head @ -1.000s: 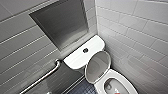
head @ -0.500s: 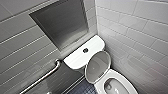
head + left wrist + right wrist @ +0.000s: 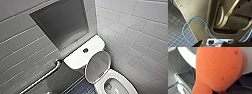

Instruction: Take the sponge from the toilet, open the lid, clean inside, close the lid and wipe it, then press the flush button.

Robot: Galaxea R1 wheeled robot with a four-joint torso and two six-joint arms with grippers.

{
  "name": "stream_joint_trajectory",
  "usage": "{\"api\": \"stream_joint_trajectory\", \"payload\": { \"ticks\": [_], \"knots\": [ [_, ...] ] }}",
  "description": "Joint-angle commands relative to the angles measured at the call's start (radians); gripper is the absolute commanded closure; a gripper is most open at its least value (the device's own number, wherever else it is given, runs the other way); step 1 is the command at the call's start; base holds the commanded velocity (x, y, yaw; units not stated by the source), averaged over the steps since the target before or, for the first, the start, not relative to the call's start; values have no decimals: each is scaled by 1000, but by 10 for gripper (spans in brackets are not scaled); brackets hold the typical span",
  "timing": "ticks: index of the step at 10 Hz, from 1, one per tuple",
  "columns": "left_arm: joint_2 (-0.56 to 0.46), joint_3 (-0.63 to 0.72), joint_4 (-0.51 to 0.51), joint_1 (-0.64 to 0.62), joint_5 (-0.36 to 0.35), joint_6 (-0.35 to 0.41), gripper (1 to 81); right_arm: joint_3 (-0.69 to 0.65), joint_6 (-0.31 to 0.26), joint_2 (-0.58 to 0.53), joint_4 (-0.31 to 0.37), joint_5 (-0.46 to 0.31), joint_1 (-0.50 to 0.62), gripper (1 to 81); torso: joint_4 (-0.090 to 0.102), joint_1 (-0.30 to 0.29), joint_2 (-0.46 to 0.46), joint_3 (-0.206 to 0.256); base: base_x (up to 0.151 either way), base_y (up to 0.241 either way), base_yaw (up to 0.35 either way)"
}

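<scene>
Sponge: you are carrying it in the right gripper, clear of the cistern and close to the wrist camera. The fingers are barely showing, but they are judged to be clamping its lower end, since nothing else is bearing it.
Left gripper: you cannot tell its state. It is hanging away from the cistern over the floor, beside the robot's own body and a blue cable, probably leaving the work to the right arm.
Lid: it is standing raised, leaning back against the cistern's front with its grey inner face showing, so the bowl is lying open for cleaning.
Button: it is sitting uncovered in the middle of the cistern top.
Around the toilet: a grab bar is running along the wall on the cistern's left as you are facing it, and a recessed metal panel is sitting above the cistern.
In the way: the tiled wall is crowding the cistern's right side and narrowing your approach there.
</scene>
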Motion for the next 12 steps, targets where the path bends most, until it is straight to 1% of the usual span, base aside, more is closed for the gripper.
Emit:
{"api": "stream_joint_trajectory", "payload": {
  "ticks": [1, 2, 3, 6, 7, 9, 11, 12],
  "knots": [
    [-24, -6, -4, 0, 82, 4, 10, -25, 3, 51, -51, -76, 1, 811, 0, 0, 0, 0, 0, 0, 0],
    [-31, -8, -7, -11, 82, 0, 10, -71, 3, 106, -84, -99, -25, 811, 0, 0, 0, 0, 0, 0, 0],
    [-39, -6, -9, -23, 82, -2, 10, -114, 3, 150, -102, -106, -42, 811, 0, 0, 0, 0, 0, 0, 0],
    [-62, -6, -36, -69, 80, -22, 10, -233, -1, 240, -147, -106, -114, 811, 0, 0, 0, 0, 0, 0, 0],
    [-68, -6, -42, -87, 79, -23, 10, -290, -2, 269, -154, -104, -141, 811, 0, 0, 0, 0, 0, 0, 0],
    [-73, -6, -44, -116, 77, -23, 10, -374, -4, 292, -153, -94, -187, 811, 0, 0, 0, 0, 0, 0, 0],
    [-90, 0, -76, -141, 63, -25, 10, -465, -7, 318, -151, -83, -230, 811, 0, 0, 0, 0, 0, 0, 0],
    [-96, 15, -75, -143, 62, -25, 10, -493, -8, 331, -151, -60, -255, 811, 0, 0, 0, 0, 0, 0, 0]
  ]
}}
